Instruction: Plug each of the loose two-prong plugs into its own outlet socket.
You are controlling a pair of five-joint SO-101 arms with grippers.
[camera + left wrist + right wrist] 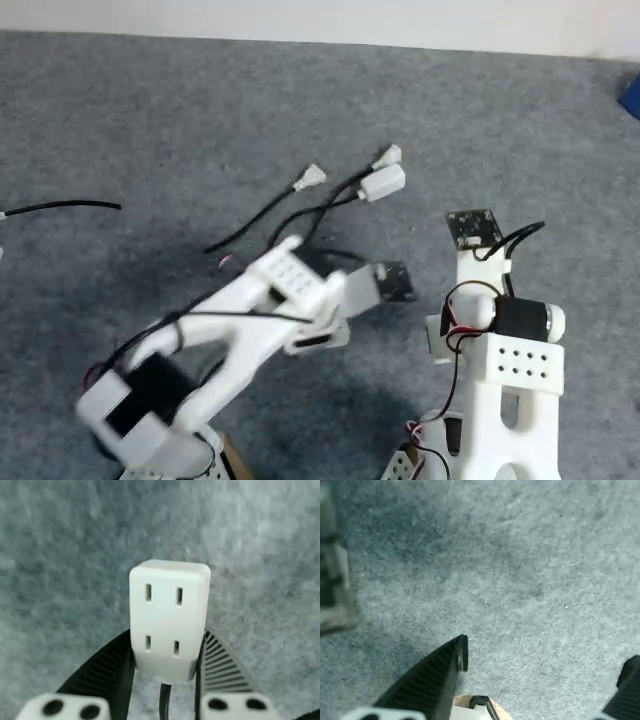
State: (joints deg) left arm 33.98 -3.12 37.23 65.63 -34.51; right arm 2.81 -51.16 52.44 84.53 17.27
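Observation:
A white outlet block with two pairs of slots sits between the black fingers of my left gripper, which is shut on it above the grey carpet; a black cable leaves its base. In the high view the left arm stretches toward the middle. Beyond it lie two small white plugs and a larger white block, each on a black cable. My right gripper hangs open over bare carpet, with the right arm at the right.
Black cables tangle on the carpet just ahead of the left arm. Another black cable lies at the far left. A blue object pokes in at the right edge. A blurred white and black part stands beside the right gripper.

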